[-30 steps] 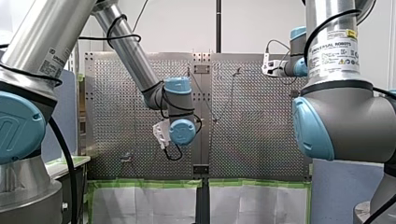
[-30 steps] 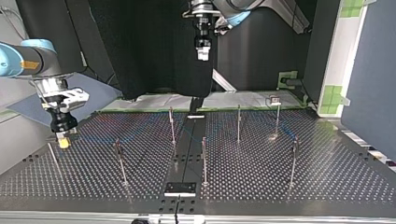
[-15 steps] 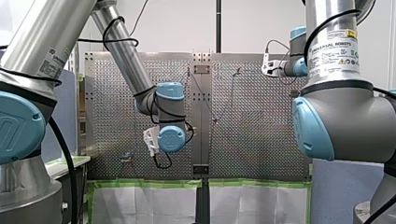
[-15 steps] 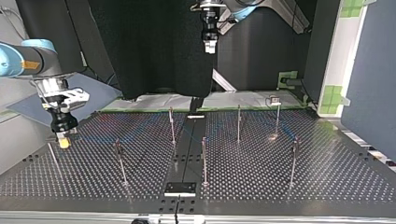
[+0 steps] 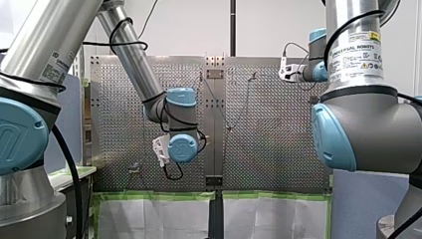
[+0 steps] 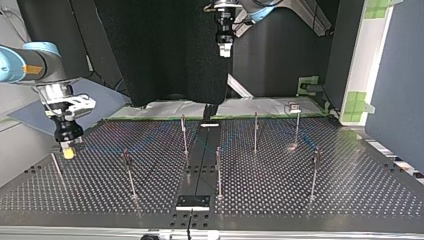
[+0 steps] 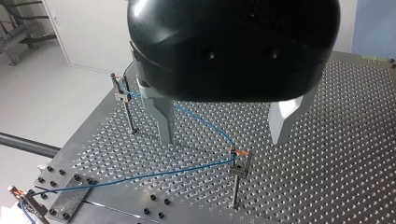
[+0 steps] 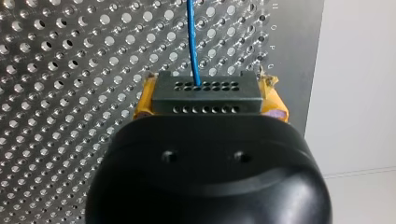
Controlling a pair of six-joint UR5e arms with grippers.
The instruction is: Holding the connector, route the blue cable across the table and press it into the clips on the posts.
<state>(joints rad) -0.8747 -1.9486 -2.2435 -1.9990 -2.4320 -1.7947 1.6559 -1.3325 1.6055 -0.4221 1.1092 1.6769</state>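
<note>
In the right wrist view my right gripper (image 8: pixel 210 100) is shut on the black connector (image 8: pixel 205 91), yellow pads (image 8: pixel 144 100) at both sides. The blue cable (image 8: pixel 192 42) leaves the connector and runs ahead over the perforated table. At the top view's left this gripper (image 6: pixel 67 151) hangs low over the table edge. My left gripper (image 7: pixel 224 135) is open and empty, its metal fingers (image 7: pixel 161 119) high above the table. Under it the blue cable (image 7: pixel 201 122) runs from a clip on one post (image 7: pixel 122 95) to another post's clip (image 7: pixel 240 161). In the top view the left gripper (image 6: pixel 225 50) is raised well above the posts.
Several thin posts (image 6: pixel 218 170) stand across the perforated table (image 6: pixel 350 190). A black plate (image 6: pixel 192 202) lies at the table's near edge in the top view. A small clip (image 6: pixel 294 107) tops the post at the back right. Green tape (image 5: pixel 159 195) lines the table edge.
My left arm swung toward the front view's left a second ago and its gripper rose a little in the top view. It has been still since. The right arm has not moved.
</note>
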